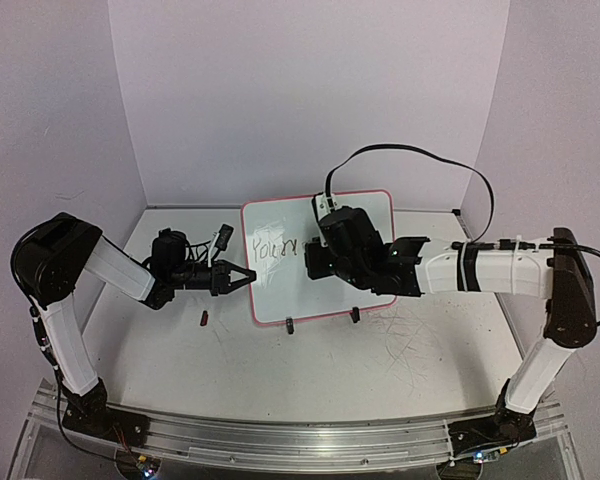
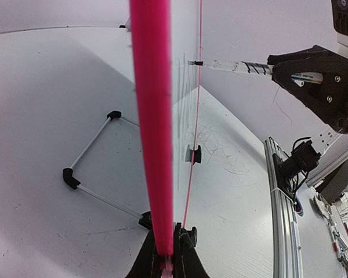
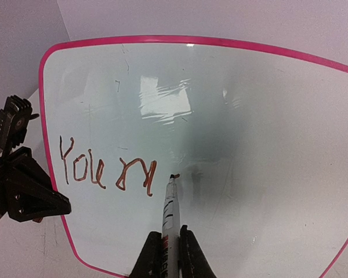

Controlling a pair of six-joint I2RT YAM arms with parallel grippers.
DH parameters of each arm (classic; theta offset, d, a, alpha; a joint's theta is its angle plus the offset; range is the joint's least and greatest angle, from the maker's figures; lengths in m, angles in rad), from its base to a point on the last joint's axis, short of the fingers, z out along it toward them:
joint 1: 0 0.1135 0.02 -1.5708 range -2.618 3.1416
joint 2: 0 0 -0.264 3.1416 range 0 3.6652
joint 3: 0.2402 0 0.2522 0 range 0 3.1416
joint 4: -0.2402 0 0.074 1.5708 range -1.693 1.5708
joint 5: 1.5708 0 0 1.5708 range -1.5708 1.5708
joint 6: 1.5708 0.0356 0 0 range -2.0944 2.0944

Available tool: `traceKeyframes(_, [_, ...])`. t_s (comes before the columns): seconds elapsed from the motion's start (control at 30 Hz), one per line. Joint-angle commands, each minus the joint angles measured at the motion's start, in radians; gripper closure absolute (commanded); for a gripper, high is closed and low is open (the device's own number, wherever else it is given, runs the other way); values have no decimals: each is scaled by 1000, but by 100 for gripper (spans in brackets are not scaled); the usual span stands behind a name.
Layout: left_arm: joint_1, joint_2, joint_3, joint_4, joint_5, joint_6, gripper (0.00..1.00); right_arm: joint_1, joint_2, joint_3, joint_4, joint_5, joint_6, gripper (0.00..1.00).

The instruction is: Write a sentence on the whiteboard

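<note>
The whiteboard (image 1: 370, 215) stands upright on two black clip feet at the table's middle, pink rim all round. The sentence (image 3: 104, 169) reads "You" plus a few scrawled strokes on the board's left half; it also shows in the top view (image 1: 275, 246). My right gripper (image 3: 170, 246) is shut on a white marker (image 3: 169, 208), whose tip touches the board just right of the last stroke. My left gripper (image 2: 167, 252) is shut on the board's pink left rim (image 2: 153, 116); in the top view it (image 1: 246, 277) sits at the board's left edge.
A small red-dark marker cap (image 1: 205, 318) lies on the table left of the board's foot. A wire stand (image 2: 93, 174) props the board from behind. The tabletop carries grey scratch marks (image 1: 405, 335). Purple walls close the back and sides.
</note>
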Motion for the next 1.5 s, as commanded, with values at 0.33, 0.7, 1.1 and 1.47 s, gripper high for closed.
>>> traceKeyframes(0.33, [-5, -17, 20, -42, -58, 51, 100, -4, 34, 50, 42, -19, -29, 100])
traceKeyframes(0.7, [-5, -16, 22, -42, -57, 51, 100, 9, 5, -3, 25, -35, 1, 100])
traceKeyframes(1.1, [-5, -16, 22, -43, -56, 51, 100, 9, -14, -32, 13, 7, 22, 100])
traceKeyframes(1.47, [-5, -16, 21, -44, -57, 52, 100, 9, -17, -20, -15, 62, 17, 100])
